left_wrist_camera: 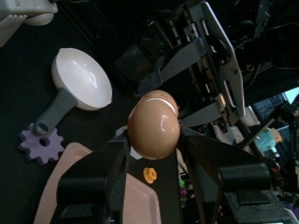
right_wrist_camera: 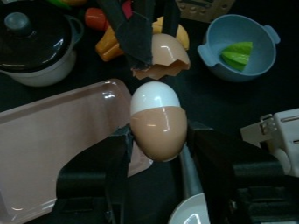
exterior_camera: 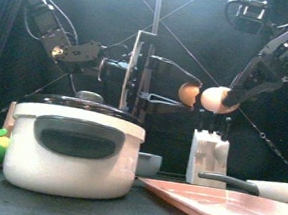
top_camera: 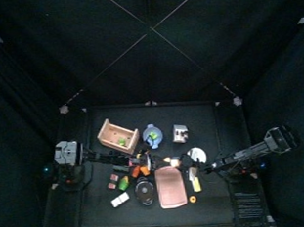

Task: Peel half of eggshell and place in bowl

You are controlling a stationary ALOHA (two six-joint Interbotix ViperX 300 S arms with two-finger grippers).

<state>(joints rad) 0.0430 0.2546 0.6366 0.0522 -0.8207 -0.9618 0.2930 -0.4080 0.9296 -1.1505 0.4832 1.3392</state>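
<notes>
Shell half [left_wrist_camera: 156, 121], brown and cap-shaped, sits between the jaws of the left gripper [left_wrist_camera: 156, 150], which we read as closed on it at a wide setting, since the piece is broad. The right gripper [right_wrist_camera: 158, 144] is likewise closed wide around the egg [right_wrist_camera: 158, 122], gripping the lower part that has its brown shell on, so the bare white top is left free. From the right wrist we see the two pieces just apart, the shell half's ragged edge facing the white top. We take this to mean the cap has come off and the arms hold it clear of the egg. In the front view both pieces hang side by side, raised above the table to the right of the pot [exterior_camera: 73, 150]. Holding the work high seems to keep it clear of the pot and of the pink board [right_wrist_camera: 52, 166] below. The bowl [right_wrist_camera: 267, 54], blue with a green patch inside, stands on the table near the shell half but not under it. We judge the peeling done, and the drop into the bowl is not yet made. The left arm would need to carry its piece over the rim before letting go.
</notes>
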